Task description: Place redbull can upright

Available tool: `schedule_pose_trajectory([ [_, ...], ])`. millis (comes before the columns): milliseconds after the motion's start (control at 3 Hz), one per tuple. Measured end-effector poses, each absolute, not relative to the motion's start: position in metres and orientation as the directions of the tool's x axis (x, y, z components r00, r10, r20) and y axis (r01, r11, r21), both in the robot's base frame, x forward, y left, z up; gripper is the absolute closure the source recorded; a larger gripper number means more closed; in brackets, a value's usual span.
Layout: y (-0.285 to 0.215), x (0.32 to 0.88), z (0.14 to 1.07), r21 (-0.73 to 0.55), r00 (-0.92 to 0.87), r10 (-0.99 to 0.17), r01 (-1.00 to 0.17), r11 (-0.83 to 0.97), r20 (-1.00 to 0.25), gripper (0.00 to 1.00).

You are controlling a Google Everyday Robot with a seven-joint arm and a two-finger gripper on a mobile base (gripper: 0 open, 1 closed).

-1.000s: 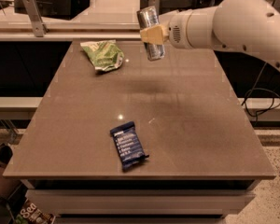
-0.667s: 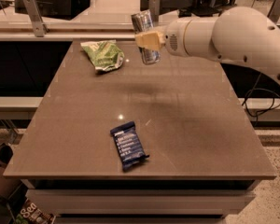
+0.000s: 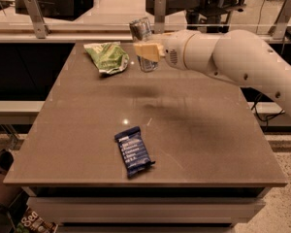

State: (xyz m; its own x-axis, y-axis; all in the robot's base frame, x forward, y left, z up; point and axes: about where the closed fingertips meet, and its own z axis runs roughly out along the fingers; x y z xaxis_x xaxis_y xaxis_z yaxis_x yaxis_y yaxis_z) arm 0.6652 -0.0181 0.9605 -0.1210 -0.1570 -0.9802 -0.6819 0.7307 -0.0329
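Observation:
The redbull can (image 3: 143, 42) is a slim silvery can, held almost upright with a slight tilt, above the far middle of the brown table (image 3: 203, 130). My gripper (image 3: 146, 51) reaches in from the right on a white arm and is shut on the can's middle with its pale yellow fingers (image 3: 148, 50). The can's lower end hangs clear of the table surface; it does not touch.
A green chip bag (image 3: 107, 57) lies at the far left of the table, just left of the can. A dark blue snack bar wrapper (image 3: 133, 151) lies near the front edge. A railing with metal posts (image 3: 35, 16) runs behind the table.
My gripper has carried the can leftward, closer to the green chip bag. The can stays near upright in the grip.

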Motion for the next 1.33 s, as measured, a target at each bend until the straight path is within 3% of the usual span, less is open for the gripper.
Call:
schedule_pose_trajectory([
  [1333, 0.009, 0.700, 0.888, 0.064, -0.175, -0.094, -0.728, 0.682, -0.980, 1.00],
])
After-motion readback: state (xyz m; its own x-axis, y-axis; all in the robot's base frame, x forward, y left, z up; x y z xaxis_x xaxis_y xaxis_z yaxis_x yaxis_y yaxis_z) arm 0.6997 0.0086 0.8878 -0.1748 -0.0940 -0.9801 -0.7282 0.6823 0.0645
